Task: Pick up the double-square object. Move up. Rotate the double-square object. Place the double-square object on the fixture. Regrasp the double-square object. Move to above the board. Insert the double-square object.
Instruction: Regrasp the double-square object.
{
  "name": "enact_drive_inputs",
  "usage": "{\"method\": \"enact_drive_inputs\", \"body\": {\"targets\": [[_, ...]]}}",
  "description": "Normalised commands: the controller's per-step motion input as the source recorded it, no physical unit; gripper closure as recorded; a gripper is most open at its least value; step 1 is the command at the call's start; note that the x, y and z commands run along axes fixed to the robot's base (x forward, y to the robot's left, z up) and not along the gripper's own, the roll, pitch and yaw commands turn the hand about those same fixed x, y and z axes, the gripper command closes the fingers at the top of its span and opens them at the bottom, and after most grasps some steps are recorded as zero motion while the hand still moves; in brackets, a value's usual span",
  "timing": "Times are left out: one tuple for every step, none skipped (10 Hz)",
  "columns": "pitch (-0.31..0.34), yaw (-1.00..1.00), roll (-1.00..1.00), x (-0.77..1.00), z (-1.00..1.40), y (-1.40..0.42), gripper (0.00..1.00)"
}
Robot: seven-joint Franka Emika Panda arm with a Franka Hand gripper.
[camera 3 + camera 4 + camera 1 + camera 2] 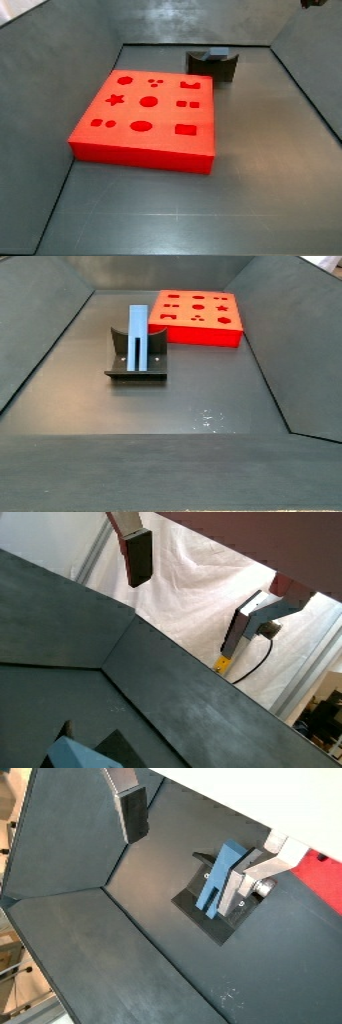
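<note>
side views: high, opposite ends | share board (144, 112) | wrist views: above fixture (221, 903)

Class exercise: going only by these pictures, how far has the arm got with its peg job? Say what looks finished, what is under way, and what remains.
Done: the long grey-blue bar, the double-square object, leans on the small dark L-shaped fixture, so pick-up and placing look finished. In hand: nothing; the two-finger gripper is open and empty, apart from the bar in a wrist view. Left: regrasping, moving above the flat red-orange board, and inserting; its holes look unfilled.
</note>
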Motion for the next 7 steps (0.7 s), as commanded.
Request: {"method": "enact_drive_inputs", "body": {"targets": [[-0.047,0.21,0.18,0.03,-1.00,0.04,0.00],[-0.085,0.17,0.17,0.04,-1.00,0.04,0.00],[-0.122,0.12,0.13,0.05,-1.00,0.03,0.00],[-0.134,0.09,0.10,0.06,-1.00,0.03,0.00],[-0.142,0.05,0.08,0.06,-1.00,0.03,0.00],[-0.138,0.01,0.08,0.07,-1.00,0.03,0.00],[-0.127,-0.02,0.07,0.07,-1.00,0.02,0.00]]}}
